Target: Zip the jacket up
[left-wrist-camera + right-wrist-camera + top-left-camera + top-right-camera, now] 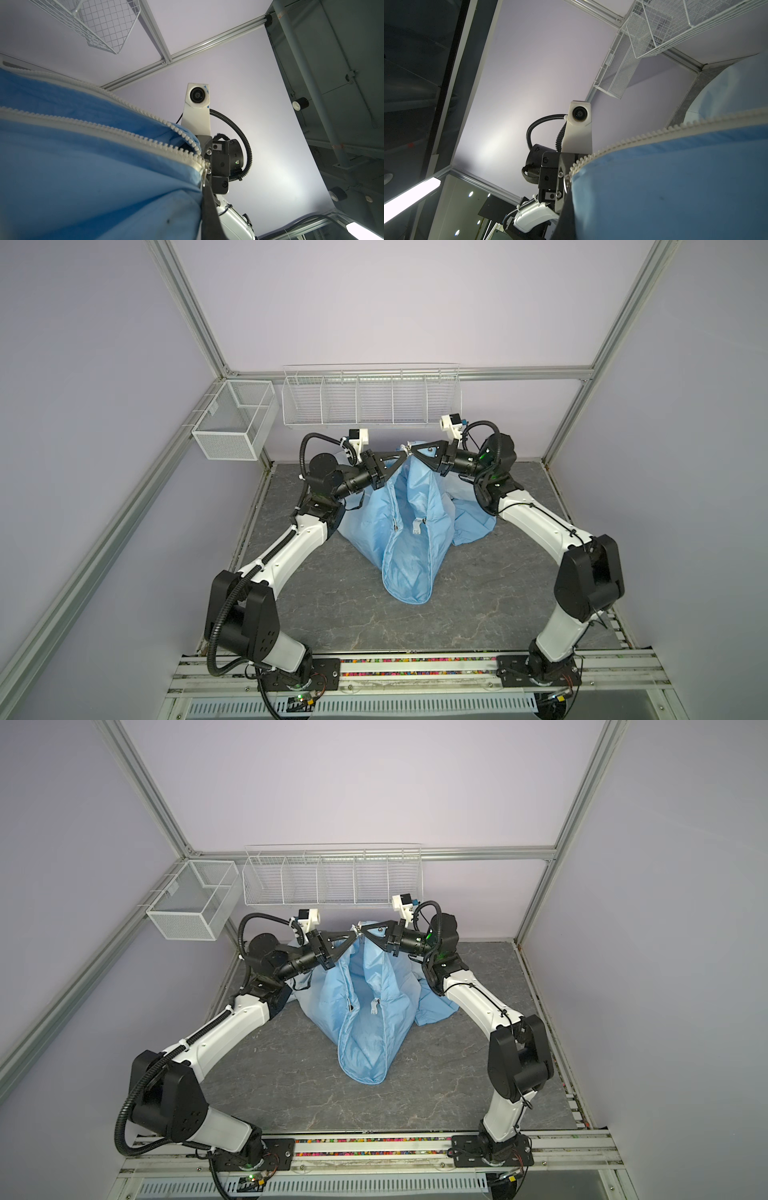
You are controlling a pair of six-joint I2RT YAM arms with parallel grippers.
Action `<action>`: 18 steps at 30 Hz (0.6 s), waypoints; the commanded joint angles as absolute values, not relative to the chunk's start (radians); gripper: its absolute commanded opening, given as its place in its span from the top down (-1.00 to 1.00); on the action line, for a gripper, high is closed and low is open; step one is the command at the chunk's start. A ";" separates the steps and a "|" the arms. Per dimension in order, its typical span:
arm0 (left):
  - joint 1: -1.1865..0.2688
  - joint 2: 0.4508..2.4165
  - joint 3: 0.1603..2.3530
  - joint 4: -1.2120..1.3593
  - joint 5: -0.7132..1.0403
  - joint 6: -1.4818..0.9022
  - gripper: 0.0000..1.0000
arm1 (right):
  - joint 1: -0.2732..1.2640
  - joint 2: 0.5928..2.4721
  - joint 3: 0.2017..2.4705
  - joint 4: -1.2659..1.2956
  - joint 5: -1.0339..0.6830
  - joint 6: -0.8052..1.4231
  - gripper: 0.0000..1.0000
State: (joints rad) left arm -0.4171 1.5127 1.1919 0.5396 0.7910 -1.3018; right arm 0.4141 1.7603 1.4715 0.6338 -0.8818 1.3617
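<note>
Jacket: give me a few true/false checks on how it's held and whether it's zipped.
1. The left gripper and the right gripper are both shut on the jacket. True.
2. The jacket lies flat on the table. False: it hangs from the grippers, only its lower part on the table.
3. The zipper is closed along its length. False: in the left wrist view its two rows of teeth run apart.
4. The two grippers' tips are close together, raised above the table. True.
</note>
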 commanded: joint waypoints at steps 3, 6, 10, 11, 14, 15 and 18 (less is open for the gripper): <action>-0.432 1.466 1.174 0.336 0.919 -1.184 1.00 | 0.383 1.766 1.545 0.670 -0.723 1.430 0.86; -0.421 1.466 1.161 0.330 0.889 -1.185 1.00 | 0.386 1.755 1.543 0.665 -0.753 1.455 0.85; -0.417 1.466 1.152 0.323 0.883 -1.186 1.00 | 0.386 1.722 1.505 0.604 -0.755 1.449 0.85; -0.417 1.466 1.150 0.320 0.886 -1.188 1.00 | 0.386 1.718 1.505 0.571 -0.758 1.443 0.85; -0.417 1.462 1.139 0.309 0.899 -1.189 1.00 | 0.389 1.712 1.517 0.464 -0.765 1.423 0.85; -0.417 1.460 1.134 0.308 0.905 -1.189 1.00 | 0.389 1.713 1.526 0.426 -0.768 1.414 0.85; -0.417 1.446 1.115 0.323 0.919 -1.205 1.00 | 0.389 1.713 1.545 0.324 -0.761 1.373 0.85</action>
